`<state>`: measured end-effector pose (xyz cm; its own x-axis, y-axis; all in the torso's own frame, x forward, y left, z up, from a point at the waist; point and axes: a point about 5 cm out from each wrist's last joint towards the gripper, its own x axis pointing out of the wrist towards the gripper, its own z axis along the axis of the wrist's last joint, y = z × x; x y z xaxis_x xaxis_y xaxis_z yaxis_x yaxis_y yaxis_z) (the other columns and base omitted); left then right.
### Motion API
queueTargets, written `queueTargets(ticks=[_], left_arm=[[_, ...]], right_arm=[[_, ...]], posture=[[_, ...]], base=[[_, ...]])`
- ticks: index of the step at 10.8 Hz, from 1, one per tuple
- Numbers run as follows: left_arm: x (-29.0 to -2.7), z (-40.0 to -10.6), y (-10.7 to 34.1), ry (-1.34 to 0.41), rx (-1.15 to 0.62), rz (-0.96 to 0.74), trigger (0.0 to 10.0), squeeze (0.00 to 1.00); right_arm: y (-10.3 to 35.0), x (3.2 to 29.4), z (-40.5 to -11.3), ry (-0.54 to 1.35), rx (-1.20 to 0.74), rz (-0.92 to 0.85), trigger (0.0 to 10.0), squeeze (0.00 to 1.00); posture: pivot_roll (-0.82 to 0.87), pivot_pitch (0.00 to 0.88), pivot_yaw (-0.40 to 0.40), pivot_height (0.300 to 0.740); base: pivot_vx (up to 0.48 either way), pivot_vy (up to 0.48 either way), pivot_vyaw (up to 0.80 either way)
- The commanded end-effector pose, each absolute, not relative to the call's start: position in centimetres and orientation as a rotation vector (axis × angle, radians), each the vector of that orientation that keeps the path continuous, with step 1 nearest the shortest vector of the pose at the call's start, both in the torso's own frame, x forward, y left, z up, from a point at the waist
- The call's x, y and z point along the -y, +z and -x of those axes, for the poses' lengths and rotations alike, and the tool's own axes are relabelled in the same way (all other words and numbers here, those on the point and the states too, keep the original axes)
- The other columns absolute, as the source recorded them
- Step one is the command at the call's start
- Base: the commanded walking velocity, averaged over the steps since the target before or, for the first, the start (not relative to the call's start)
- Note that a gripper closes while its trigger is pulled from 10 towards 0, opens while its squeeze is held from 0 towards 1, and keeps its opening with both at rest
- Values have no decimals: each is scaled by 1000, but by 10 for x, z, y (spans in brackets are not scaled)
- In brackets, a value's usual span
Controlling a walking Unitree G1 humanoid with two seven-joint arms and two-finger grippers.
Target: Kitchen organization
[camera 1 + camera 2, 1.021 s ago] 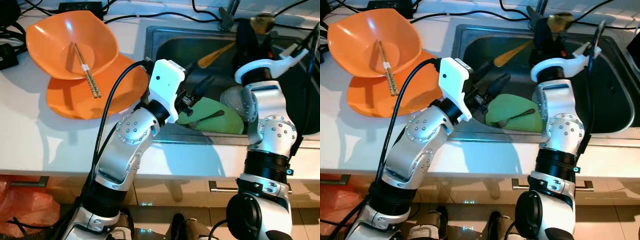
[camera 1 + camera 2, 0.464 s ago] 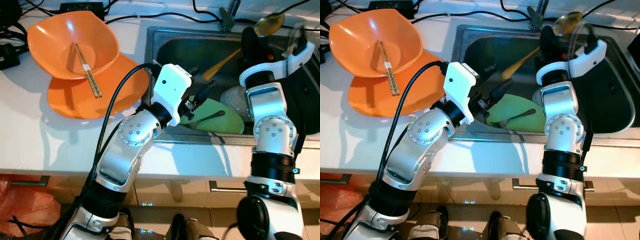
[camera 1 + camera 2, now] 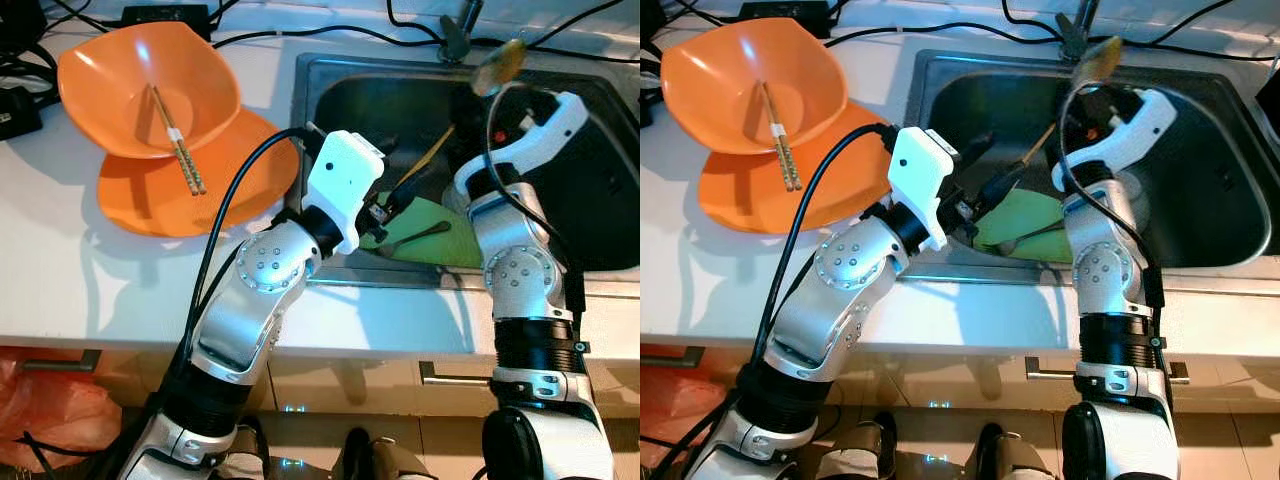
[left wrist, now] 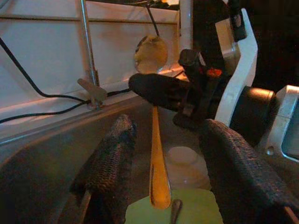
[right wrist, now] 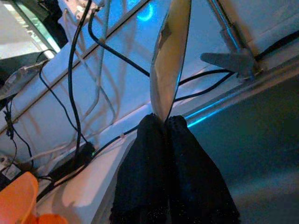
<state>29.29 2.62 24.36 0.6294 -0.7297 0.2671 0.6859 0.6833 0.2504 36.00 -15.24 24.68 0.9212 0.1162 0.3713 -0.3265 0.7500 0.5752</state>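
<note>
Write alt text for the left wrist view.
The right gripper holds a yellow ladle upright over the steel sink, handle hanging down between the open left gripper's fingers. Below lie a green plate and a white container.

One pair of chopsticks (image 3: 176, 140), one orange bowl (image 3: 130, 85), one orange plate (image 3: 215, 185), one green plate (image 3: 440, 240), one ladle (image 3: 497, 64).
</note>
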Motion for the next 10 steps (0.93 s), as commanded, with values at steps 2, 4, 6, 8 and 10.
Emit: queueTargets(ticks=[2,4,6,8,10], left_arm=[[-23,-289,239,-847,339,-144,10000,0],[-28,-290,237,-842,308,-178,10000,0],[-33,-295,242,-812,308,-208,10000,0],[-38,-299,249,-773,311,-228,10000,0],[-39,-300,246,-765,287,-233,10000,0]], right_arm=[[237,155,-361,233,314,-640,10000,0],[226,151,-362,240,285,-575,10000,0],[218,150,-363,240,262,-549,10000,0],[206,148,-364,237,229,-496,10000,0],[201,147,-364,238,216,-472,10000,0]], posture=[[162,204,-44,740],[166,192,-40,740],[169,187,-40,740],[172,190,-41,740],[171,195,-45,740]], base=[[0,0,0],[0,0,0],[0,0,0],[0,0,0],[0,0,0]])
